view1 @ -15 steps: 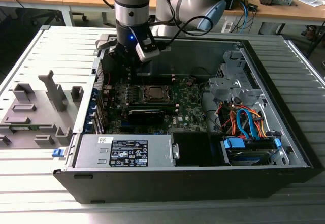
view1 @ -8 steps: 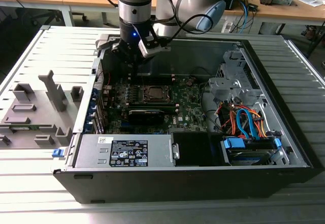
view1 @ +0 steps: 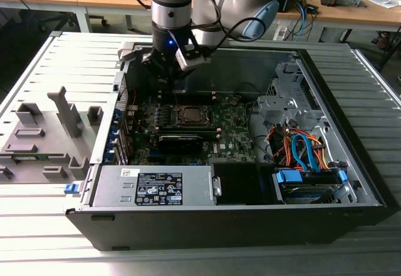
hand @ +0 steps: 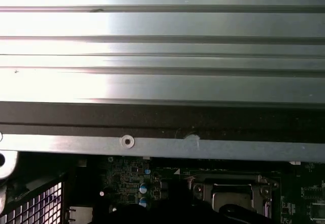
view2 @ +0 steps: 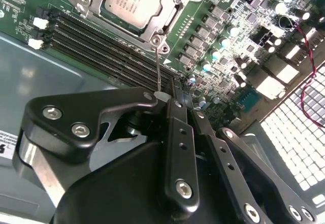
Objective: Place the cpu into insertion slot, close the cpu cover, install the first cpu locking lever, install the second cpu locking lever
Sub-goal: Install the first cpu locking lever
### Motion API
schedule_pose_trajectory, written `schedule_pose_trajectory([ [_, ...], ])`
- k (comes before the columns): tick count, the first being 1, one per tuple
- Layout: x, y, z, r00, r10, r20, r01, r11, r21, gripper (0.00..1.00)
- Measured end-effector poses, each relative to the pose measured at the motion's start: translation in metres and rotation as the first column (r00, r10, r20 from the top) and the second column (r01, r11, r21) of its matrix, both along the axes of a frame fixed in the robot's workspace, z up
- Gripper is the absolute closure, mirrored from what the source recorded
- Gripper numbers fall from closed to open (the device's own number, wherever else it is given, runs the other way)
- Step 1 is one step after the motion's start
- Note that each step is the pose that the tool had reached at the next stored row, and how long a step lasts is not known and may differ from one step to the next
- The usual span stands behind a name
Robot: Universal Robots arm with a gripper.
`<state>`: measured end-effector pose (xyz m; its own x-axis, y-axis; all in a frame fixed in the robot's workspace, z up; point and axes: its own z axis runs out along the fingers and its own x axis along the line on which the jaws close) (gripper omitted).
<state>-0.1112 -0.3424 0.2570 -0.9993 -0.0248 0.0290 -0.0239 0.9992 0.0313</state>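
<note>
Inside open PC case [view1: 351, 163], on ribbed metal table [view1: 37, 57]: gripper [view1: 164, 76] low over motherboard [view1: 232, 132], near case's far wall, just behind socket area in exterior view. Fingers [view2: 177, 132] pinched together on thin wire locking lever [view2: 158, 74], its tip between fingertips in second wrist view; lever rod running from there to corner of socket frame. Cpu [view2: 133, 1] seated in insertion slot [view1: 191, 116], silvery face up. Cpu cover [view2: 172, 18] down flat around chip, chip showing through its window. Memory slots [view2: 101, 43] lying between socket and gripper in second wrist view, empty-looking, white latches at one end. Cannot tell whether the other lever is latched. First wrist view: case edge [hand: 152, 145] with a rivet, table ribs beyond, socket frame [hand: 231, 193] partly visible. Elsewhere in exterior view: power supply [view1: 156, 185] at near side, drive cage with orange and blue cables [view1: 301, 151] on exterior view's right, grey fixture blocks [view1: 44, 132] on exterior view's left outside case.
</note>
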Motion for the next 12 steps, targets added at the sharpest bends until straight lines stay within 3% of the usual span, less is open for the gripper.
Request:
schedule_pose_trajectory([
  [12,0.0043,0.0002,-0.0003,1.0000,0.001,-0.0002,-0.001,1.0000,-0.0005,0.89],
])
